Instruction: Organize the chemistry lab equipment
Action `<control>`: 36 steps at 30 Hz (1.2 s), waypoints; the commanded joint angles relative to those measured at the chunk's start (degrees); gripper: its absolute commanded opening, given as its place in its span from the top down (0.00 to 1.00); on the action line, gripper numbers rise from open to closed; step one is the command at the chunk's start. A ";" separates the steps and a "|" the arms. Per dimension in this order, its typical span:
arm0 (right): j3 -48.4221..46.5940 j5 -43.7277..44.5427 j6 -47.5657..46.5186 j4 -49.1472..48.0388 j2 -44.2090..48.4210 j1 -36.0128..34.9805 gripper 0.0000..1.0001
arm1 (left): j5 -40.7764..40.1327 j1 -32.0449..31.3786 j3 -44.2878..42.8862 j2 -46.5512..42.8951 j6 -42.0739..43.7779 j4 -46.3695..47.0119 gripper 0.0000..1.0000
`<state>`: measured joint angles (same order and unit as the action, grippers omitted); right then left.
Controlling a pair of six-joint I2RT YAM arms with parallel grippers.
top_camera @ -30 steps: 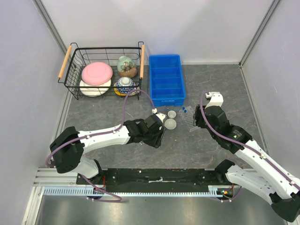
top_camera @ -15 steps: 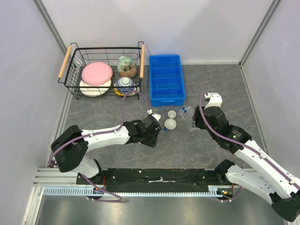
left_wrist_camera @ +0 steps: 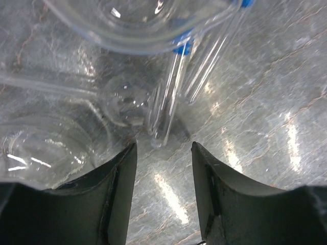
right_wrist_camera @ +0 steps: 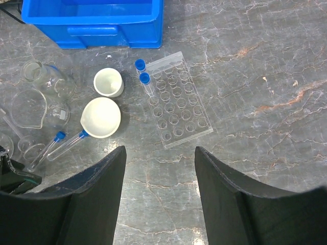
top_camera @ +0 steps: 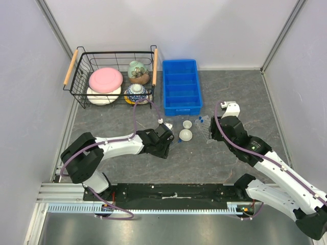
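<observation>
Left gripper [left_wrist_camera: 163,148] has slid left, open-jawed like right gripper [right_wrist_camera: 159,150]; clear rack [right_wrist_camera: 184,104] holds two blue-capped tubes [right_wrist_camera: 145,80]

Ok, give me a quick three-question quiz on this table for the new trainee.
1. True or false: the right gripper is open and holds nothing.
2. How many blue-capped tubes stand in the clear rack?
3. The pink plate lies in: A) the wire basket, B) the blue bin, C) the clear rack.
Key: 1 true; 2 two; 3 A.
</observation>
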<state>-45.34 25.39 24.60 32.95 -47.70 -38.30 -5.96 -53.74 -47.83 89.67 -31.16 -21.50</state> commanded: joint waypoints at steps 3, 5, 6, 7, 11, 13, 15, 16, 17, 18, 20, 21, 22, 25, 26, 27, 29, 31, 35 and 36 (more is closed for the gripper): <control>0.78 0.45 -0.34 -2.28 0.42 -0.28 0.37 | -2.04 0.39 -1.47 2.53 0.13 3.30 0.46; 0.87 0.63 -0.60 -2.36 0.51 -0.28 0.37 | -2.48 0.47 -1.56 3.14 0.39 3.74 0.46; 0.87 0.63 -0.52 -2.45 0.42 -0.28 0.37 | -2.48 0.56 -1.82 3.32 0.57 3.66 0.46; 0.96 0.54 -0.52 -2.45 0.50 -0.28 0.37 | -2.83 0.47 -1.91 3.41 1.01 3.65 0.46; 1.40 0.54 -0.61 -2.89 0.42 -0.37 0.36 | -3.54 0.56 -2.44 4.37 1.62 3.48 0.47; 1.57 0.54 -0.61 -2.98 0.42 -0.28 0.37 | -3.71 0.65 -2.62 4.90 1.89 3.39 0.52; 1.75 0.63 -0.69 -2.98 0.59 -0.37 0.38 | -3.80 0.56 -2.53 5.34 1.98 3.30 0.61; 1.84 0.63 -0.61 -2.98 0.59 -0.37 0.38 | -3.80 0.65 -2.44 5.43 2.06 3.30 0.67; 1.84 0.54 -0.61 -2.89 0.59 -0.28 0.38 | -3.89 0.65 -2.35 5.43 1.98 3.39 0.69; 1.92 0.45 -0.61 -2.98 0.77 -0.28 0.39 | -3.89 0.56 -1.83 5.43 1.80 3.39 0.70; 2.10 0.45 -0.34 -3.07 0.86 -0.28 0.39 | -3.98 0.56 -1.21 5.25 1.80 3.39 0.74; 2.19 0.28 -0.34 -3.07 0.94 -0.28 0.39 | -4.15 0.56 -0.95 5.08 1.71 3.48 0.76; 2.27 0.19 -0.26 -3.07 0.94 -0.37 0.39 | -4.15 0.65 -0.77 4.90 1.71 3.30 0.79; 2.28 0.01 -0.08 -3.07 1.03 -0.37 0.40 | -4.24 0.56 -0.07 4.20 1.28 3.22 0.90; 2.28 -0.16 0.01 -3.07 1.12 -0.28 0.40 | -4.33 0.65 0.28 3.94 1.19 3.04 0.95; 2.19 -0.34 -0.08 -3.07 1.21 -0.37 0.41 | -4.41 0.56 0.46 3.76 1.01 2.87 0.98; 2.10 -0.51 0.10 -2.98 1.30 -0.37 0.41 | -4.24 0.65 0.98 2.54 0.75 2.43 0.98; 2.01 -0.60 0.27 -2.80 1.65 -0.46 0.41 | -3.89 0.47 1.25 1.74 0.75 1.99 0.98; 1.66 -0.95 0.54 -2.36 1.74 -0.37 0.41 | -2.84 0.39 1.16 -0.45 1.27 0.67 0.98; 1.49 -1.13 0.71 -2.36 1.82 -0.45 0.42 | -2.66 0.30 0.99 -1.50 1.54 0.23 0.98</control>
<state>-43.40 25.06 24.40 31.73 -46.78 -38.41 -8.80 -53.32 -47.57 90.87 -30.15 -17.85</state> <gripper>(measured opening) 0.589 0.193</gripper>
